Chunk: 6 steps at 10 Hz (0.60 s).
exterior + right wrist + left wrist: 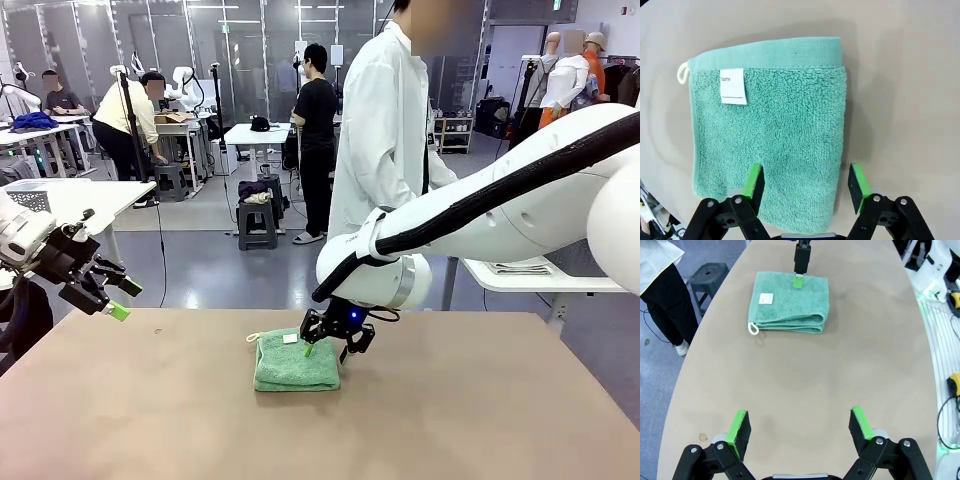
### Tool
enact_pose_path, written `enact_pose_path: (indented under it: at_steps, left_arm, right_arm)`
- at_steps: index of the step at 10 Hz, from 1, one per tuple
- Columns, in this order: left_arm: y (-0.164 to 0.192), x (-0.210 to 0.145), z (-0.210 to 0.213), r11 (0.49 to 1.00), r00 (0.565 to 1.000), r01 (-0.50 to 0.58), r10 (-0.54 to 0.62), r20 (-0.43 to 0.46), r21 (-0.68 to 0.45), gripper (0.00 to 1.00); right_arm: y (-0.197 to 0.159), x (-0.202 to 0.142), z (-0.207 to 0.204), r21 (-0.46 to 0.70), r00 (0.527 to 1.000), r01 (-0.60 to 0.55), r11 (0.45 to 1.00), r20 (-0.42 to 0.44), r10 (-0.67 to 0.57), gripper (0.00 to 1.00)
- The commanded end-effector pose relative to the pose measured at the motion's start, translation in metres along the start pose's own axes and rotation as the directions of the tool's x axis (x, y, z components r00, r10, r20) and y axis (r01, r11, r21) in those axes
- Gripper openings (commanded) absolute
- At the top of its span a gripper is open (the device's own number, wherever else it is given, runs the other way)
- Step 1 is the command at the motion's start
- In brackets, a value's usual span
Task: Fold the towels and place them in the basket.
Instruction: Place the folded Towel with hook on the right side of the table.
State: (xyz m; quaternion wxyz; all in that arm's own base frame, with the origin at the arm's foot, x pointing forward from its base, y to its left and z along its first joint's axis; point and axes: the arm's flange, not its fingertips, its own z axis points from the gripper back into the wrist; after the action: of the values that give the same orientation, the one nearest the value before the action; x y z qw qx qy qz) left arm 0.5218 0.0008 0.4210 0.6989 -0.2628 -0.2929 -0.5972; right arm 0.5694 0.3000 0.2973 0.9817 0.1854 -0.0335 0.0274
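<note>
Item: towel [296,362], mint green, folded to a thick square, flat on the table [480,420] at its middle; white tag [733,86] and cord loop [682,74] on the side away from the right gripper [805,175]. Right gripper: at the towel's far right edge as the front view has it, fingers partly spread and astride that edge, one pad over the terry and the other just off it above bare table; nothing pinched yet. Left gripper [799,415]: well to the left of the towel and raised, fingers spread wide, holding nothing. Person in a white coat [385,130]: standing beyond the towel. Step in hand, as judged: taking hold of the folded towel for carrying to the basket. Handling note: the outer finger should go down beside the edge and under every layer before closing, so that the whole stack is caught and not the top ply alone. Bite well in from the edge, then lift level, since terry sags and a fold may fall open. Views compared: the right wrist view gives the edge's exact place between the pads and the word "Name" on the tag, which is too small to read from the front. The left wrist view gives the stacked, rounded fold layers along the towel's near side. The front view gives the height of both arms over the towel and the person's place.
</note>
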Motion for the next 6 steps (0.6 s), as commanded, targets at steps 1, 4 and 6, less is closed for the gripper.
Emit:
enact_pose_path:
  at_steps: [1,4,6]
  left_arm:
    - [-0.0001,0.0004,0.0004,1.0,1.0,0.005,-0.005,-0.008,-0.003,0.99]
    - [-0.0001,0.0004,0.0004,1.0,1.0,0.005,-0.005,-0.008,-0.003,0.99]
    - [-0.0001,0.0004,0.0004,1.0,1.0,0.005,-0.005,-0.008,-0.003,0.99]
  right_arm:
    - [0.0011,0.0014,-0.0044,0.057,1.0,0.011,0.998,0.01,-0.011,0.71]
    - [-0.0009,0.002,-0.005,0.068,1.0,0.022,0.997,0.002,-0.022,0.45]
    - [-0.0027,-0.0001,-0.0026,0.038,1.0,0.025,0.999,0.0,-0.025,0.25]
